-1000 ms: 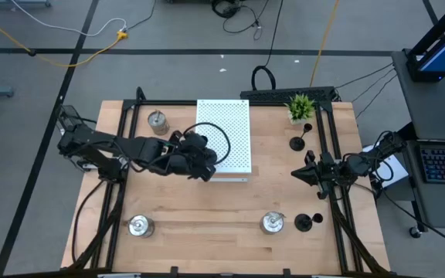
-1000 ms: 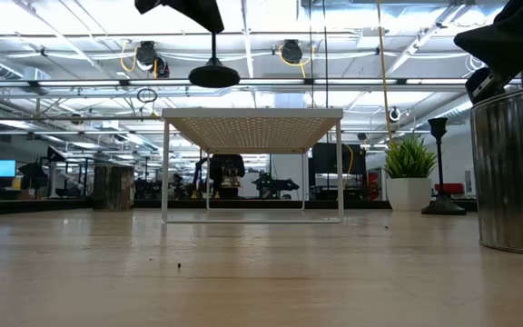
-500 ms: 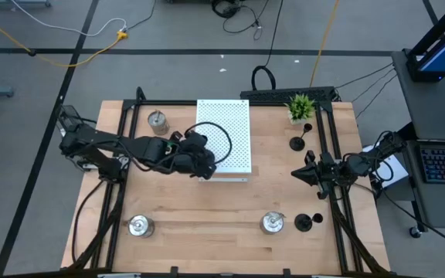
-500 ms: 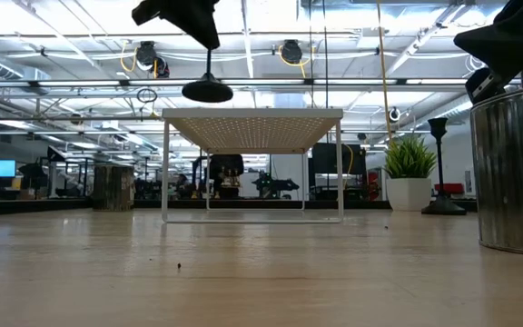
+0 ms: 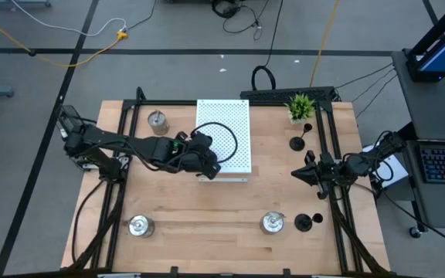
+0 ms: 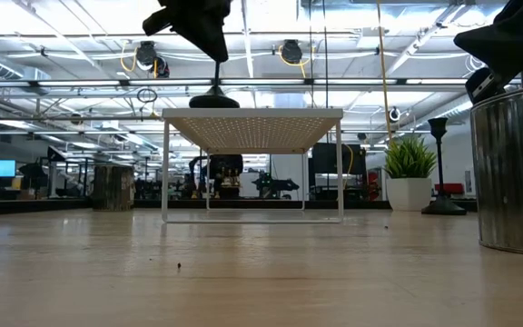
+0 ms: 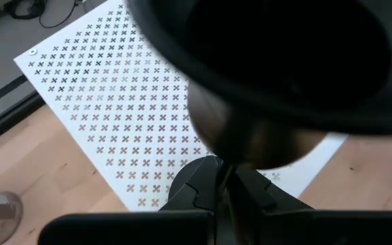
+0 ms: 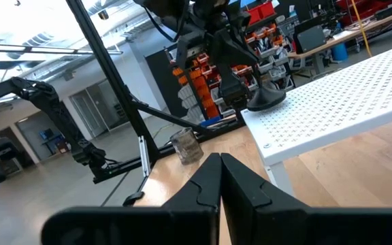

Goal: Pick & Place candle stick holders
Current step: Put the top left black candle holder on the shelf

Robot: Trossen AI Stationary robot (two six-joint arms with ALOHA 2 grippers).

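- Progress: first placement under way. Left gripper [image 5: 207, 161], jaws clamped on the stem of a black candle stick holder [image 6: 214, 98], has it at the near-left corner of the white board [image 5: 234, 123]; base at or just above the surface, cannot tell which.
- Outstanding: two black holders [image 5: 297, 143] on the right.
- Orientation: stem vertical, base down.
- Right gripper [image 5: 300, 174]: idle at the right edge, jaws closed, empty.
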